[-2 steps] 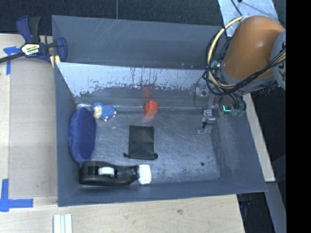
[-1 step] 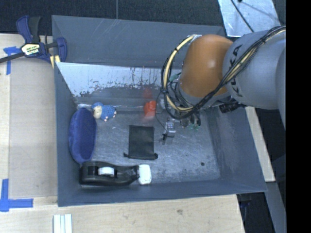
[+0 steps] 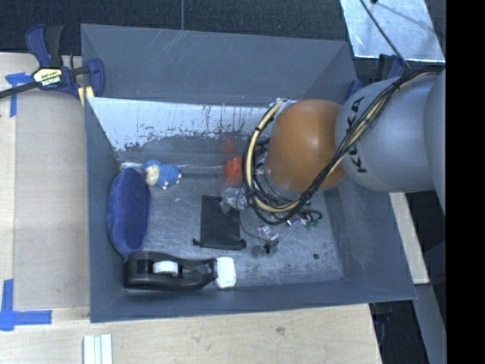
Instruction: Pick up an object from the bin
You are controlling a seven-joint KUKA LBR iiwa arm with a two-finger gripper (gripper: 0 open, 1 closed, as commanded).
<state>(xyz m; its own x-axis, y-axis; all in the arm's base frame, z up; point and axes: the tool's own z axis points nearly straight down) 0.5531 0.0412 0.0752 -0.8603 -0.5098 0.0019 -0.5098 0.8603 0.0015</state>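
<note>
My gripper (image 3: 264, 241) hangs below the arm's wrist, low in the middle of the bin and close to the floor. Just to its left lies a flat black square piece (image 3: 219, 222), with its right edge beside the gripper. A small red-orange thing (image 3: 233, 170) sits behind the black piece, near the back wall and partly hidden by the wrist. A black tape dispenser (image 3: 176, 271) with a white roll and a white end lies along the front wall, left of the gripper.
A dark blue oval pad (image 3: 127, 211) leans along the left wall. Near the back left sits a small blue and yellow toy (image 3: 161, 174). The arm's orange cover and cables hang over the bin's right half.
</note>
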